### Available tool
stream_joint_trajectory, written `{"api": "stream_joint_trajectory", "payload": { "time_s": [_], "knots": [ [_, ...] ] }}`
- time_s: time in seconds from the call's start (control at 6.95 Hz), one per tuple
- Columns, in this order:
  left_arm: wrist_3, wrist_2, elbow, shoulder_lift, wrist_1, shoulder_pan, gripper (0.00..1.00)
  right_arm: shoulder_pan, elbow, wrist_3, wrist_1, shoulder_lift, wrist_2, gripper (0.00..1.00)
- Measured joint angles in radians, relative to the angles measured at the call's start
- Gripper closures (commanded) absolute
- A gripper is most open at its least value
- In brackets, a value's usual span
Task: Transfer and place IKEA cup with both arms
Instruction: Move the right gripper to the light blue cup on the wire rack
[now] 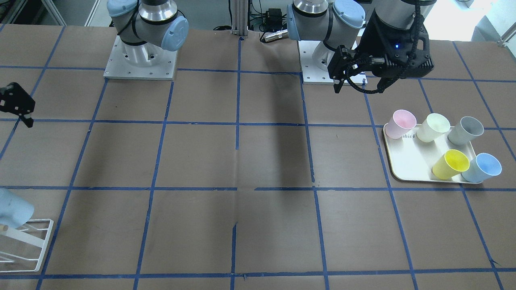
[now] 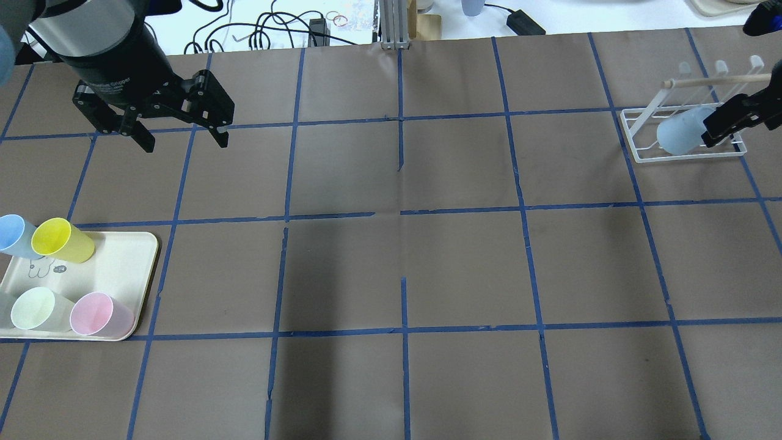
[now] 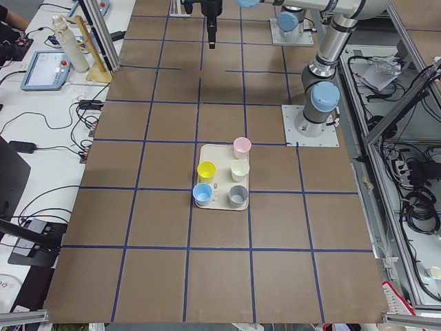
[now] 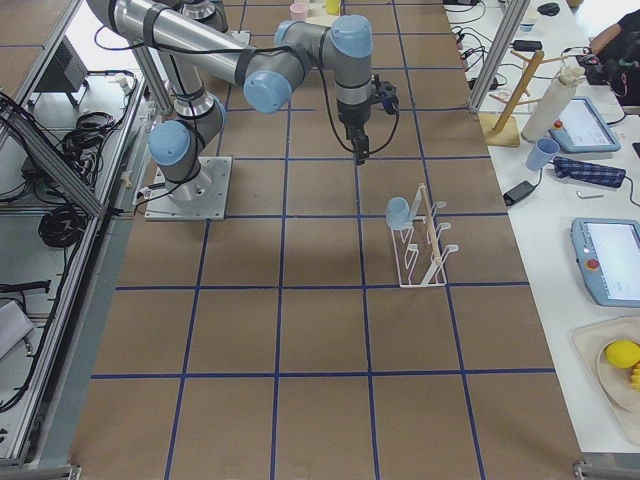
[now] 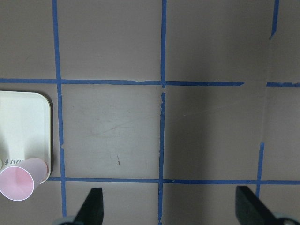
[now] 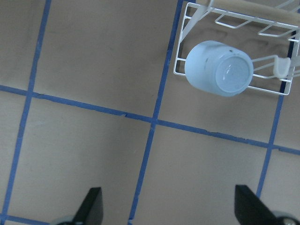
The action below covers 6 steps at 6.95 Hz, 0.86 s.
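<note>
The light blue IKEA cup (image 1: 481,167) stands upright at a corner of the cream tray (image 1: 403,161), beside a yellow cup (image 1: 450,164); it also shows in the overhead view (image 2: 12,235). My left gripper (image 2: 184,137) hangs open and empty above the table, beyond the tray; its wrist view (image 5: 168,211) shows only the tray's corner and a pink cup (image 5: 18,182). My right gripper (image 6: 168,211) is open and empty, close beside the white wire rack (image 2: 635,146). A paler blue cup (image 6: 219,68) hangs upside down on that rack.
Pink (image 1: 403,123), pale green (image 1: 433,127) and grey (image 1: 465,129) cups stand along the tray's other side. The rack carries a wooden rod (image 2: 715,79). Blue tape lines grid the brown table. Both arm bases are at the robot's edge.
</note>
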Motion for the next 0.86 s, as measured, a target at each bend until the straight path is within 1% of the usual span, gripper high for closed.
{"api": "stream_joint_trajectory", "payload": {
  "time_s": [0.14,0.58,0.86],
  "knots": [
    [0.000,-0.002,0.000,0.000,0.001,0.000,0.00,-0.015,0.000,-0.057,-0.076,0.049,0.001,0.00],
    [-0.002,-0.004,0.000,-0.001,0.002,0.000,0.00,-0.030,-0.002,-0.118,-0.247,0.170,0.034,0.00],
    [-0.003,-0.005,0.001,-0.002,0.003,0.000,0.00,-0.032,-0.003,-0.133,-0.307,0.220,0.040,0.00]
  ]
}}
